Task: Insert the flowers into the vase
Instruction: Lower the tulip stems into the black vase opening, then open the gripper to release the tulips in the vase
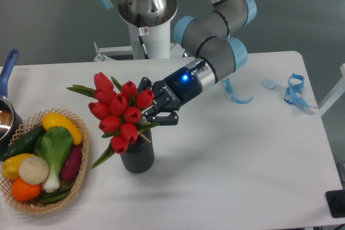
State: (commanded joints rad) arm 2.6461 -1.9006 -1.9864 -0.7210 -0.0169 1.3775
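Note:
The flowers (119,110), a bunch of red tulip buds with green leaves, hang tilted just above and to the left of the vase (138,155). The vase is a small dark grey ribbed cylinder standing upright on the white table. The lowest bud overlaps its left rim. The stems are hidden behind the buds, so I cannot tell whether they reach into the mouth. My gripper (152,106) comes in from the right, just above the vase, with its black fingers (163,118) closed around the stem end of the bunch. The fingertips are partly hidden by buds.
A woven wicker basket (80,172) of colourful toy vegetables sits at the front left, close to the vase. A pot with a blue handle (9,62) is at the left edge. Blue ribbon pieces (294,91) lie at the back right. The arm base (146,20) stands behind.

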